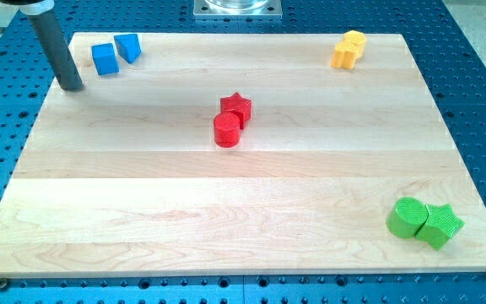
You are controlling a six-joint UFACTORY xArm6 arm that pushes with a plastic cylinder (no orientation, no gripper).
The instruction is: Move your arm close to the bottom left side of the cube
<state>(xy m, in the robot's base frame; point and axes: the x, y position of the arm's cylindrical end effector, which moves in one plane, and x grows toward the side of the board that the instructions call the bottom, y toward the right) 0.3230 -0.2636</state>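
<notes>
A blue cube [105,58] sits at the view's top left of the wooden board, with a second blue block [128,46], wedge-like in shape, close to its right side. My rod comes down from the top left corner, and my tip [72,86] rests at the board's left edge. The tip is to the lower left of the blue cube, a short gap apart from it.
A red star [236,106] and a red cylinder [226,130] touch near the board's middle. Two yellow blocks [348,49] sit together at the top right. A green cylinder [407,218] and a green star [441,225] touch at the bottom right. Blue perforated table [479,84] surrounds the board.
</notes>
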